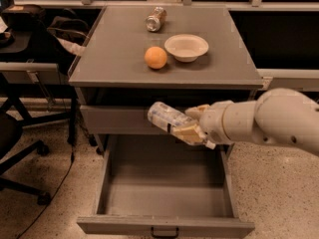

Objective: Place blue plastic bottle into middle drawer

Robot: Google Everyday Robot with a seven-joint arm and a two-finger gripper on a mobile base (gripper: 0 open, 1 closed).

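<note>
The blue plastic bottle [163, 116] is a clear bottle lying sideways in my gripper [185, 126], its free end pointing left. My gripper is shut on it, with the white arm coming in from the right. The bottle hangs in front of the shallow grey drawer front [117, 119], above the back part of the middle drawer [164, 226]. That drawer is pulled fully open, a wide grey tray with a small black handle [164, 231] on its front, and nothing lies in it.
On the grey cabinet top [114, 63] sit an orange [156, 57], a white bowl [186, 47] and a silver drink can [155, 19]. A dark office chair and desk [20, 78] stand to the left. The floor is speckled.
</note>
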